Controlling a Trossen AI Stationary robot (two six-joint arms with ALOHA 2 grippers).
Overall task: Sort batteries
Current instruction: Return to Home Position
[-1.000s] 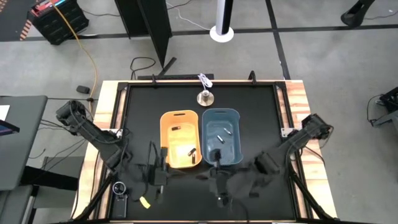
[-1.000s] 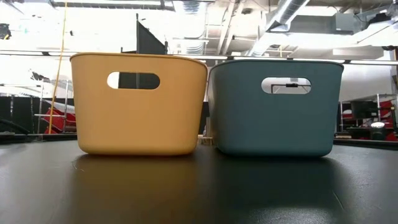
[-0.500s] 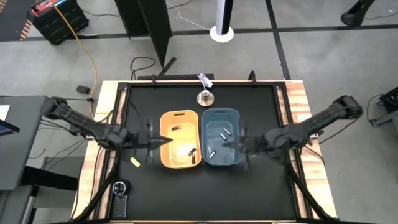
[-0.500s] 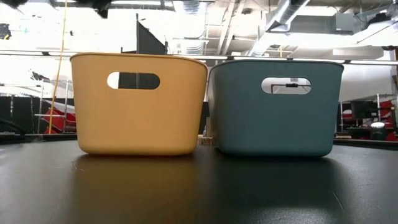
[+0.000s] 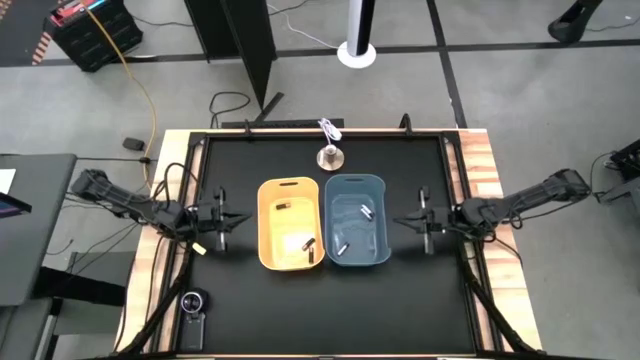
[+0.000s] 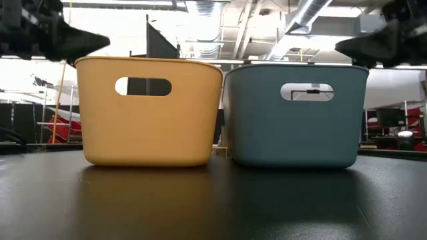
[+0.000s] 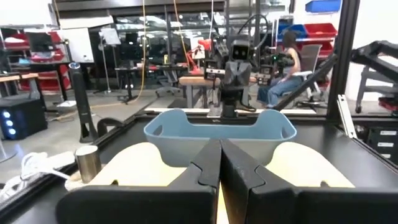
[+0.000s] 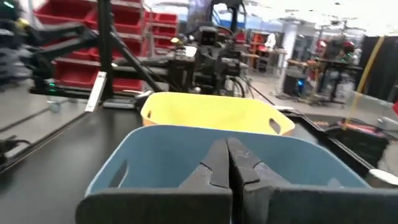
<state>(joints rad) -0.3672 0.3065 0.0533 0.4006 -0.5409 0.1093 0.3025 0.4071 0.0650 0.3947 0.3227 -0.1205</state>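
Note:
A yellow tub (image 5: 291, 224) and a blue tub (image 5: 356, 220) stand side by side mid-table. Tiny batteries lie on their floors: dark and pale ones in the yellow tub (image 5: 308, 246), pale ones in the blue tub (image 5: 341, 247). My left gripper (image 5: 243, 217) hovers level to the left of the yellow tub, pointing at it, fingers shut (image 7: 219, 163) and empty. My right gripper (image 5: 399, 221) hovers level to the right of the blue tub, pointing at it, also shut (image 8: 227, 163) and empty. In the low view both show above the tubs' rims, the left gripper (image 6: 100, 41) and the right gripper (image 6: 343, 45).
A silver bell-shaped object (image 5: 329, 156) with a white cord (image 5: 328, 128) stands behind the tubs near the far edge. A round black-and-silver gadget (image 5: 193, 302) lies at the near left corner. Bare black tabletop (image 5: 320, 310) lies in front of the tubs.
Both arms have risen from a folded pose by the tubs' near side, swung out level with their tips at the tubs, then drawn back, the left toward the table's left edge and the right toward its right edge. The tubs have stayed put.

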